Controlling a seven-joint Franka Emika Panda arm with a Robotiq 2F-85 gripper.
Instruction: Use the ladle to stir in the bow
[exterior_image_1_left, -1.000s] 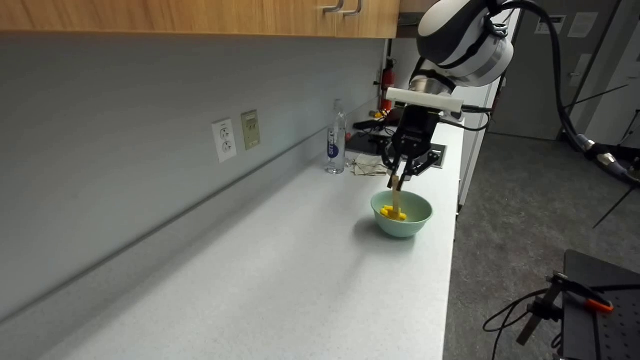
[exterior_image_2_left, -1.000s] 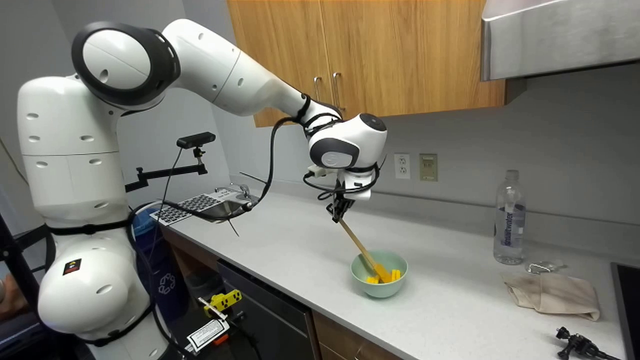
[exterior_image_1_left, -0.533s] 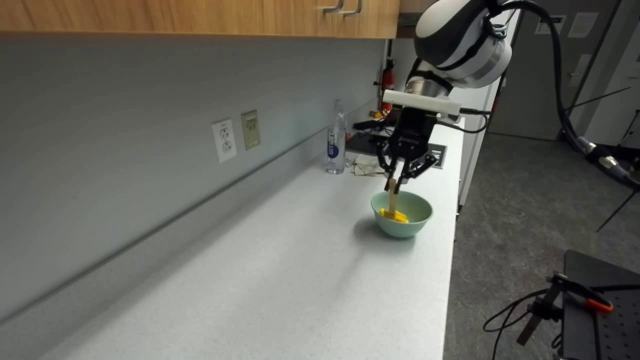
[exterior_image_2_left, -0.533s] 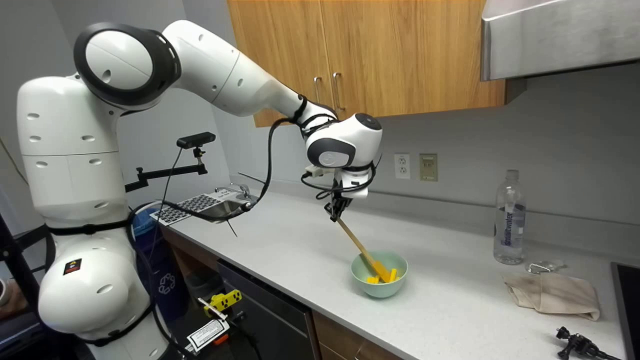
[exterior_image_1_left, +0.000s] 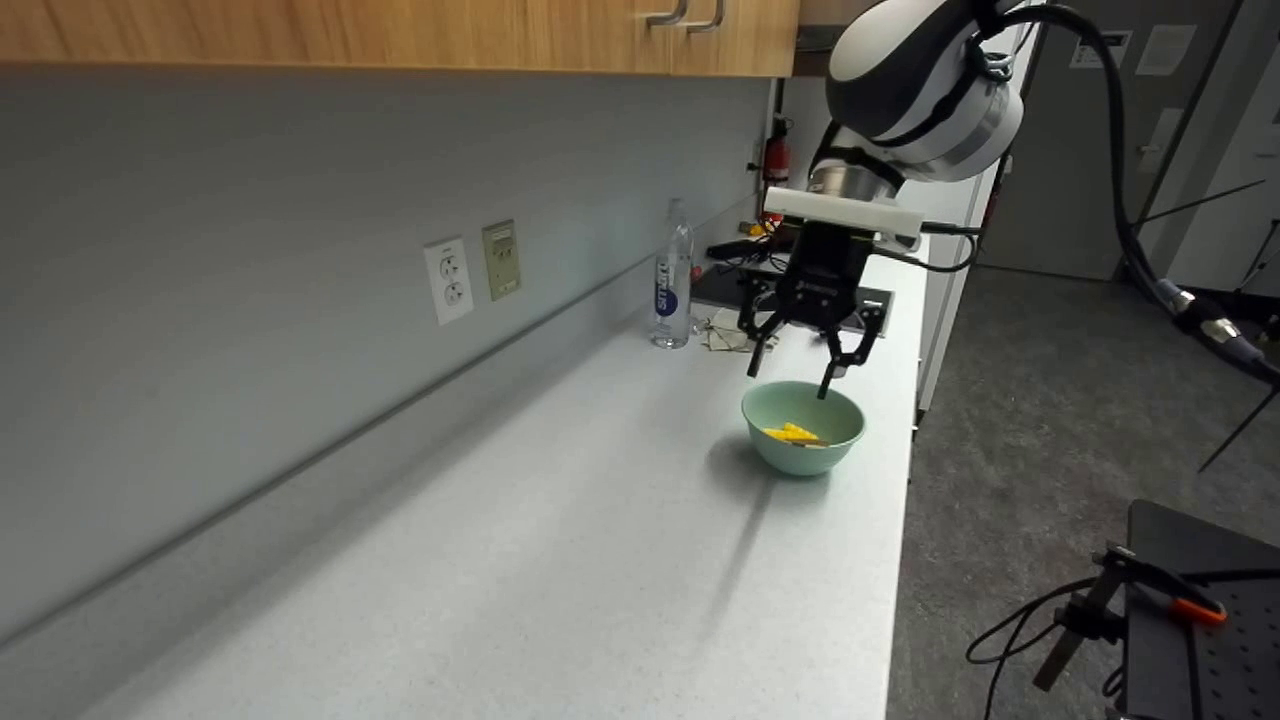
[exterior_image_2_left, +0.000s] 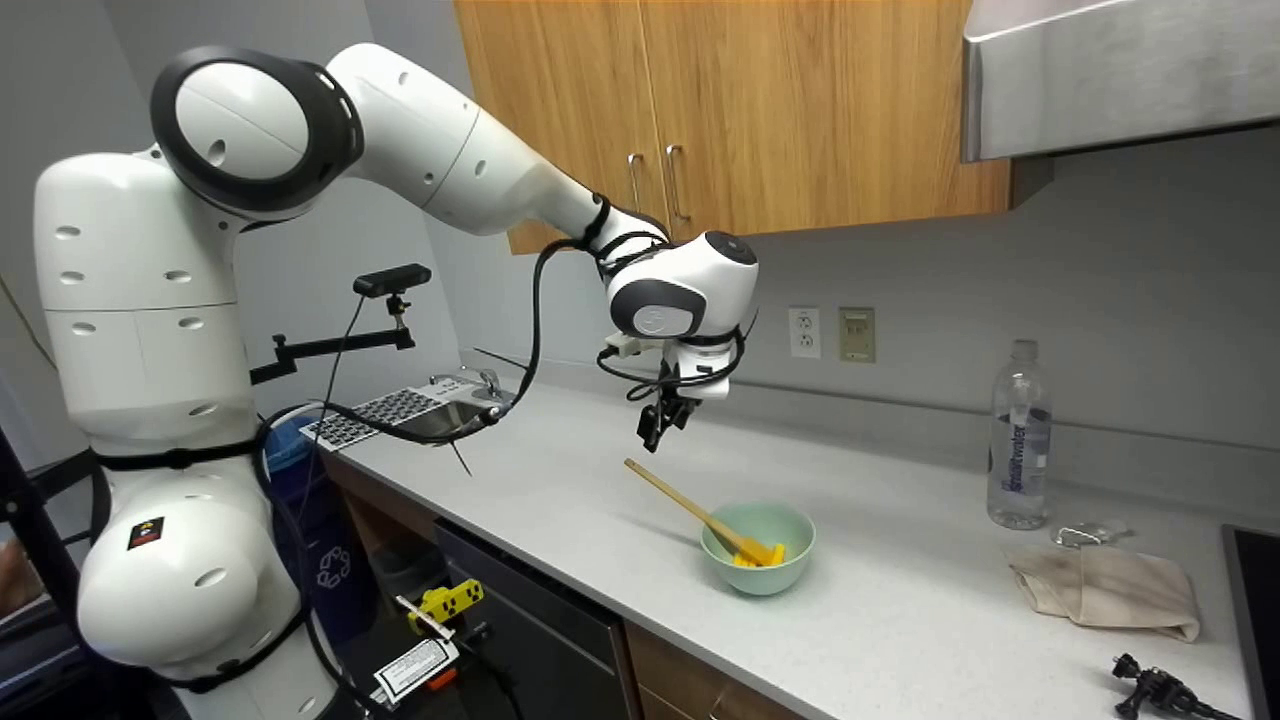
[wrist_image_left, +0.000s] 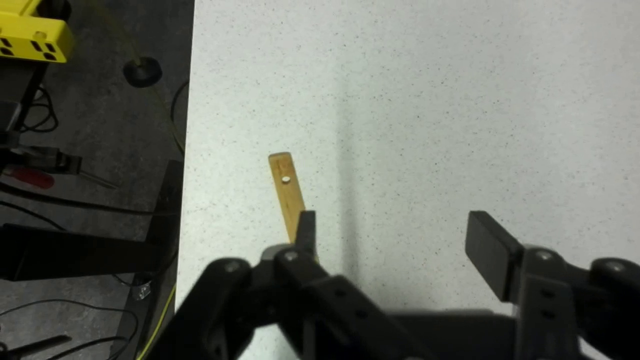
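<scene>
Beside bowl (exterior_image_1_left: 800, 461) and higher: gripper (exterior_image_1_left: 787, 386), 2 fingers (wrist_image_left: 492, 257) spread, holding nothing. Ladle (exterior_image_2_left: 693, 506) leans out of bowl. Probably release step, stirring over; next move needs careful rise.

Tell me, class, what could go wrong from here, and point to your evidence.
The wooden utensil lies ungripped, jutting out over the rim of the bowl, so a bump from the open gripper might tip it out.
The bowl sits near the edge of the counter; a hard nudge could push it off, spilling the yellow pieces.
</scene>
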